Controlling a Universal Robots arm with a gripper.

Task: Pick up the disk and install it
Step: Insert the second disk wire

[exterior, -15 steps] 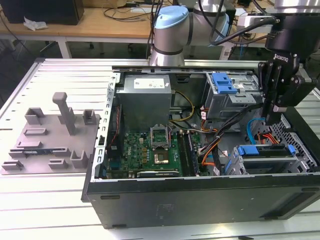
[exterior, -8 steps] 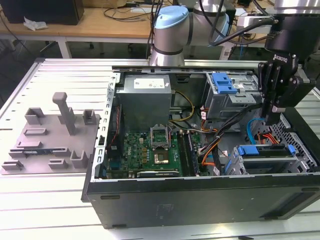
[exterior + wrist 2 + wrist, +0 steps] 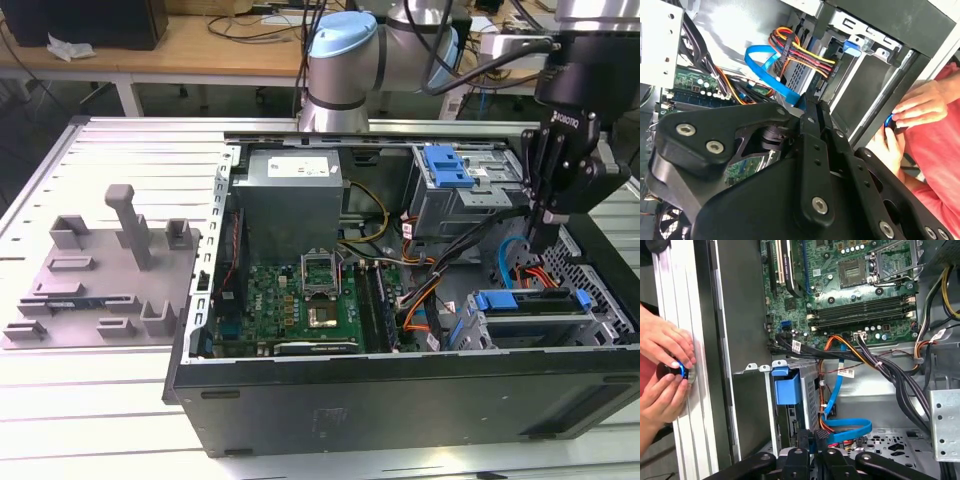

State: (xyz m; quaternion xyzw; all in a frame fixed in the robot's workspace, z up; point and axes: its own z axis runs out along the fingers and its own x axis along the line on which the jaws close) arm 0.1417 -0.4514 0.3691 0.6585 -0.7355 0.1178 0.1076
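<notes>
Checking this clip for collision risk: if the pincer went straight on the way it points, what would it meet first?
The pincer points down into the open computer case. First in line looks like the flat blue cable and the red wire bundle by the drive cage, though depth is unclear.

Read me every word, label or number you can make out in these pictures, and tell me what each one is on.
Power supply label: print too small to read.
White cable tags: print too blurred to read.
Motherboard markings: too small to read.
Gripper housing: white maker's lettering, a brand mark, not read out.
No other text is legible.
</notes>
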